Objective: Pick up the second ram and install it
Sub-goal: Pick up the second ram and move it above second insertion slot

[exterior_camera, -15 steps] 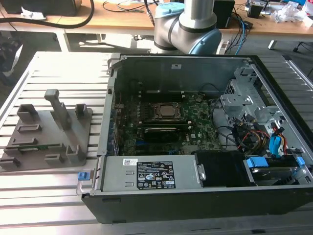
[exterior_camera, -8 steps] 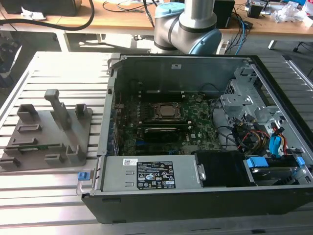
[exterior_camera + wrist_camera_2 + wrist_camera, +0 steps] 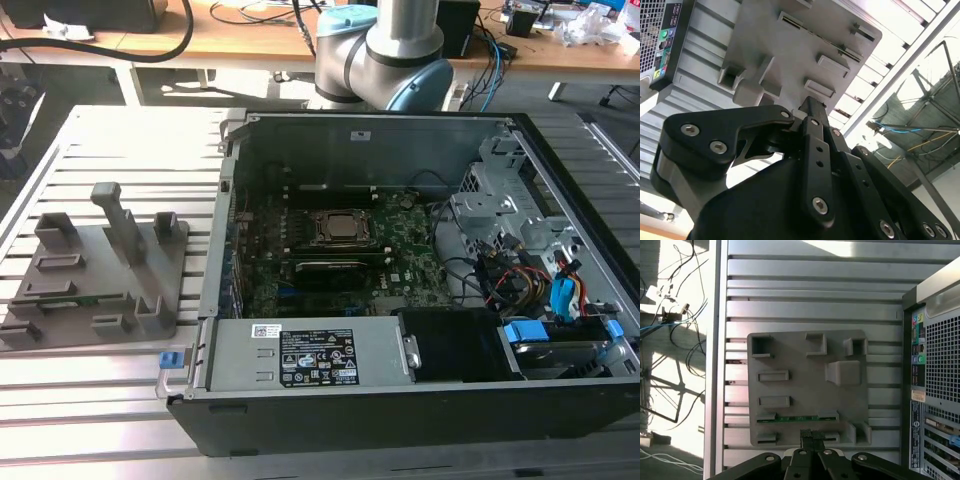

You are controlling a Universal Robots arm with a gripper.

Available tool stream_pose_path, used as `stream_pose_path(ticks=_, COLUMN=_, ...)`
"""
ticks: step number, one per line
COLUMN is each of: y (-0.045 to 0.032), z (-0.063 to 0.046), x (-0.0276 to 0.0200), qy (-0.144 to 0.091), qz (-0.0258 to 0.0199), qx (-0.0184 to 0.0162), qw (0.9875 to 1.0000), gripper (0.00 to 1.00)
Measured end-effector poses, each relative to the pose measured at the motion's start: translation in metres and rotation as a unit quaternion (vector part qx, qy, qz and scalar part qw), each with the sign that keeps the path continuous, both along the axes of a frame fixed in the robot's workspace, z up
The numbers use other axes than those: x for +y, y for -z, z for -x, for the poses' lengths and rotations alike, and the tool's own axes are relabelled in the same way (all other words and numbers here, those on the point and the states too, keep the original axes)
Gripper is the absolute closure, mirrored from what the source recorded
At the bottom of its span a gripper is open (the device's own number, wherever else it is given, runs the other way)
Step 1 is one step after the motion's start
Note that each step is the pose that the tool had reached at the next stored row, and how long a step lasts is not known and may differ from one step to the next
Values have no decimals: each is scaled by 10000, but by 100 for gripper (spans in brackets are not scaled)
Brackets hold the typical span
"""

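With the gripper (image 3: 812,435) held over the tray (image 3: 805,382), jaws closed and empty, the memory stick (image 3: 796,418) is seated in its slot; pick-up is judged pending, requiring opened jaws.

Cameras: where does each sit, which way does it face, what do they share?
Exterior view: off the arm, raised, looking down into the open computer case; arm beyond it.
First wrist view: on the wrist, looking down past the gripper, jaws together, at the holder tray holding the second ram.
Second wrist view: beside the gripper's linkage, oblique on the tray.
Shared: all three show the tray.
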State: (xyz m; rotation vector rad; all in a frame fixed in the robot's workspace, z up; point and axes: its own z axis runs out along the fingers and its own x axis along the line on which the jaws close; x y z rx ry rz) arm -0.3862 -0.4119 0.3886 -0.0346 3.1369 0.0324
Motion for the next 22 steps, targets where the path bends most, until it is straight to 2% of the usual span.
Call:
stream_pose_path(ticks=5, y=0, z=0, x=1, qy=-37, qz=0, qx=0, qw=10000, gripper=89)
stream_pose_path(ticks=7, y=0, z=0, x=1, qy=-266, qz=0, qx=0, qw=9996, gripper=89)
stream_pose_path(ticks=9, y=0, z=0, x=1, qy=-500, qz=0, qx=0, qw=9988, gripper=89)
stream_pose_path(ticks=10, y=0, z=0, x=1, qy=-711, qz=0, qx=0, qw=9975, gripper=89)
stream_pose_path(ticks=13, y=0, z=0, x=1, qy=-962, qz=0, qx=0, qw=9954, gripper=89)
stream_pose_path(ticks=16, y=0, z=0, x=1, qy=-1413, qz=0, qx=0, qw=9900, gripper=89)
stream_pose_path(ticks=19, y=0, z=0, x=1, qy=-1841, qz=0, qx=0, qw=9829, gripper=89)
stream_pose_path(ticks=20, y=0, z=0, x=1, qy=-2070, qz=0, qx=0, qw=9784, gripper=89)
stream_pose_path(ticks=21, y=0, z=0, x=1, qy=-2227, qz=0, qx=0, qw=9749, gripper=89)
stream_pose_path(ticks=22, y=0, z=0, x=1, qy=-2302, qz=0, qx=0, qw=9731, gripper=89)
